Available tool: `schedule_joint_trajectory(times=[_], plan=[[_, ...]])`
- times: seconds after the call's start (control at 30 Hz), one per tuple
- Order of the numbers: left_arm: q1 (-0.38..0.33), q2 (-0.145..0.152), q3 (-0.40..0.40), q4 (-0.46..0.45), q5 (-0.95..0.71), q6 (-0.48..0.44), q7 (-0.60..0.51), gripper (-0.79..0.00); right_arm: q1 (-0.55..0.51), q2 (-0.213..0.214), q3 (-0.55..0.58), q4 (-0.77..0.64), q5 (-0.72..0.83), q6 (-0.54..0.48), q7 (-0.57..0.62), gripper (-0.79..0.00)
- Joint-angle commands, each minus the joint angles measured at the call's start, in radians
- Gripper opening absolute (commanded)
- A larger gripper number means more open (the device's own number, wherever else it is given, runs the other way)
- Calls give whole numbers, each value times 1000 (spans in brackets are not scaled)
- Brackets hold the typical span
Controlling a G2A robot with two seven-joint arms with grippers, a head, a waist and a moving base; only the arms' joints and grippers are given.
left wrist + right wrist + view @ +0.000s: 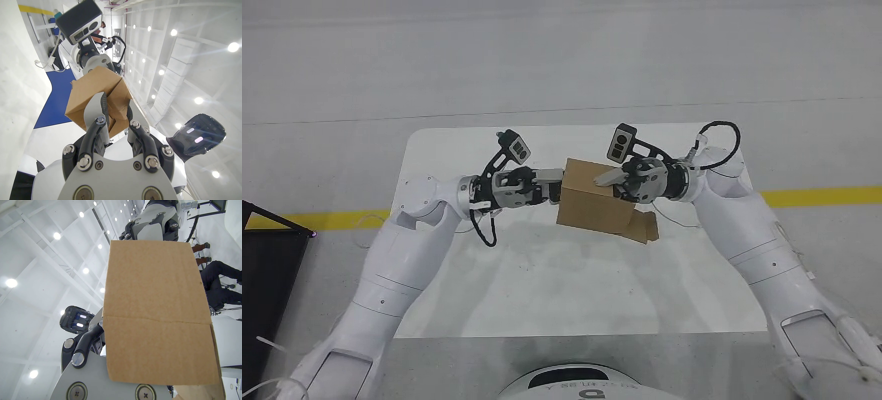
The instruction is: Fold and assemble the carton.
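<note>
The carton [597, 198] hangs above the white table [542, 290], caught between my two grippers, its shadow on the tabletop beneath. The left gripper [550, 185] has its jaws clamped on cardboard at the carton's end. In the left wrist view a folded flap edge sits between the two fingers [95, 109], and the box body runs on away from them toward the other arm. The right gripper [620, 180] meets the opposite end, straight across from the left jaws. Whether it grips or merely rests there I cannot tell, because in its own wrist view a broad cardboard panel covers everything ahead of the palm. That view does give me a crease [157, 320] running across the panel, while from above I get a loose flap [647, 228] jutting out just below the right gripper. Farther out from the jaws, a yellow floor line [827, 196] passes beside the table, and a black object [267, 265] is cut off at the edge — too little showing to name it.
</note>
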Motion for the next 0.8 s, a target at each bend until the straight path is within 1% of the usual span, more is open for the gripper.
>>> schedule_joint_trajectory(times=[0.0,0.23,0.4,0.57,0.77], plan=[[0,0,-2,5,4,-2,1,-576,1,0,0,2,0,-1,-1,-785],[3,4,-15,7,22,-8,-10,-563,1,-1,2,5,4,0,-3,-785],[9,8,-23,9,46,-15,-20,-539,1,-2,4,8,6,-1,-2,-785],[19,12,-24,11,94,-41,-37,-536,0,-1,8,9,7,0,-4,-785],[26,15,-33,2,102,-49,-34,-529,-3,-1,12,6,6,-2,-4,-785]])
